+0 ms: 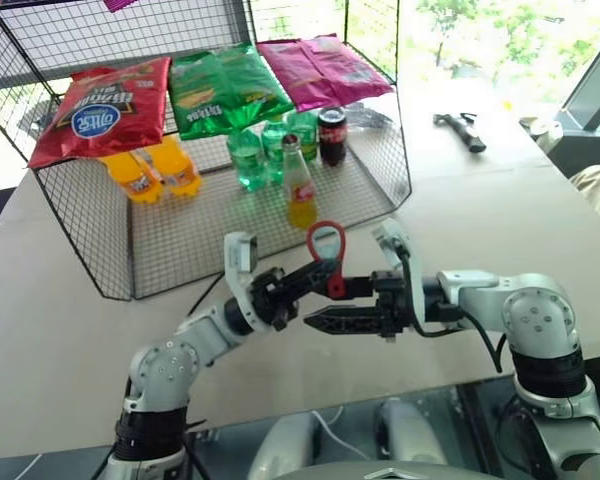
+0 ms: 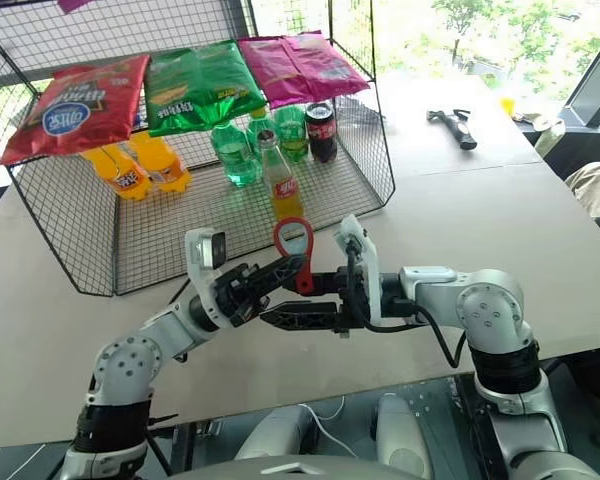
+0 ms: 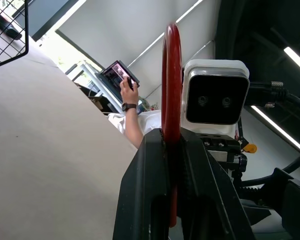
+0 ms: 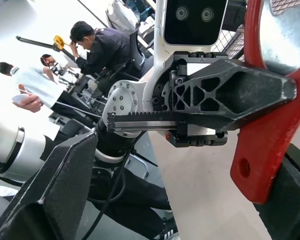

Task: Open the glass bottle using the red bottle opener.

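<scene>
Holding the red bottle opener (image 1: 327, 250) in my left gripper (image 1: 315, 275), I see its two black fingers clamped tight on the upper handle, with the ring-shaped loop head standing upright above them. In the left wrist view the opener's thin red edge rises straight up from between the closed fingers.

My right gripper (image 1: 325, 318) points in from the other side, level, and sits just beside and slightly below the left gripper. Its fingers stand wide apart; in the right wrist view one finger (image 4: 50, 192) is well off to one side and the opener's handle, with its small hole, hangs in front of the other finger. I cannot tell whether either right finger touches the opener, and the right gripper has no firm hold on anything.

Beyond both grippers, past the opener's loop, the glass bottle (image 1: 298, 185) stands upright on the floor of a black wire basket (image 1: 180, 250) resting on the counter (image 1: 480, 220). The bottle is well apart from both grippers, with its cap on. Just behind the bottle stand green plastic bottles (image 1: 247, 158) and a dark cola can (image 1: 332, 136); farther off toward my left gripper's side lie two orange plastic bottles (image 1: 155, 172). Snack bags in red, green and pink lie on the basket's upper level, above the bottles.
</scene>
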Controlling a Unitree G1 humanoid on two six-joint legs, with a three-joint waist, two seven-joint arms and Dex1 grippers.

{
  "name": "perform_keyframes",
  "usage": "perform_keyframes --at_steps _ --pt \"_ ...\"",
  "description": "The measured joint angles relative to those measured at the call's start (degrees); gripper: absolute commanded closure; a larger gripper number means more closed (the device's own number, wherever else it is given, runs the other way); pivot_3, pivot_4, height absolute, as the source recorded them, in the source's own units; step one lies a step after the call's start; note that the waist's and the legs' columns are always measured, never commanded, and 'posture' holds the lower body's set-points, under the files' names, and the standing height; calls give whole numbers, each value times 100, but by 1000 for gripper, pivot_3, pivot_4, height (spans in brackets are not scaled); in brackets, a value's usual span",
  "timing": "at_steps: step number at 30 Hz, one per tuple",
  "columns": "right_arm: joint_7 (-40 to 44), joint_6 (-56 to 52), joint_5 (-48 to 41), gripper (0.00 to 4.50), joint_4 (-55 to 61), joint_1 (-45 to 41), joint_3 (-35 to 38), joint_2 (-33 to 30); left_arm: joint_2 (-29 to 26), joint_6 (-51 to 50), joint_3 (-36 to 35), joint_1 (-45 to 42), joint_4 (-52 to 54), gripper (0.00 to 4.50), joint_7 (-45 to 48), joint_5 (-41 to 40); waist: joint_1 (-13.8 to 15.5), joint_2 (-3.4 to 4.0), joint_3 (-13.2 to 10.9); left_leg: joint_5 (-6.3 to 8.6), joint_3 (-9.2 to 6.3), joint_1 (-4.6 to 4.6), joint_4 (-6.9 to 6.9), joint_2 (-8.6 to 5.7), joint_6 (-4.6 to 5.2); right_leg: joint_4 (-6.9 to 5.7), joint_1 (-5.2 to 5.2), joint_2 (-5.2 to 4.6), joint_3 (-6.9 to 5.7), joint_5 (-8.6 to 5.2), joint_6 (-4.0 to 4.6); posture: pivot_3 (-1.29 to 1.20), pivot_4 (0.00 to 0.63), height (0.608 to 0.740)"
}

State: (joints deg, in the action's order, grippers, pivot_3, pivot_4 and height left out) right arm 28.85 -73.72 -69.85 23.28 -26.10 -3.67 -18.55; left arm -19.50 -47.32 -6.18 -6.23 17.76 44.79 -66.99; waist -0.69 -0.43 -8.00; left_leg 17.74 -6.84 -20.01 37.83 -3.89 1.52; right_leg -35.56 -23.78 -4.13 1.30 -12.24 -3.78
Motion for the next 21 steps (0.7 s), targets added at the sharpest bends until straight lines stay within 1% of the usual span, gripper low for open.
perform_keyframes --at_steps 1,8,17,20,21 --pt "-14 0 -3 1191 -27 -2 0 -14 6 0 3 16 40 4500 7 -1 0 0 0 0 0 0 0 0 0 0 0 0 0 0 0 0 150 740" --pt "-55 2 -24 4463 -238 -70 11 -129 18 -2 17 63 238 4500 156 -81 2 0 0 0 1 0 0 0 0 0 0 0 0 0 0 0 150 740" --pt "-15 -11 -126 4463 -283 -70 9 -230 76 -89 14 83 214 4500 59 -257 3 -1 0 0 1 0 0 0 0 1 0 0 0 0 0 0 150 740" --pt "133 65 -60 4463 -271 -52 -72 -382 63 -88 74 85 219 4500 87 -184 4 -1 -1 0 1 0 0 0 1 2 1 0 0 0 0 0 150 740" --pt "212 140 35 4500 -240 -19 -112 -454 64 -54 109 86 218 3693 111 -98 7 -1 -1 0 2 -1 0 -1 1 3 1 0 0 0 0 0 150 740"
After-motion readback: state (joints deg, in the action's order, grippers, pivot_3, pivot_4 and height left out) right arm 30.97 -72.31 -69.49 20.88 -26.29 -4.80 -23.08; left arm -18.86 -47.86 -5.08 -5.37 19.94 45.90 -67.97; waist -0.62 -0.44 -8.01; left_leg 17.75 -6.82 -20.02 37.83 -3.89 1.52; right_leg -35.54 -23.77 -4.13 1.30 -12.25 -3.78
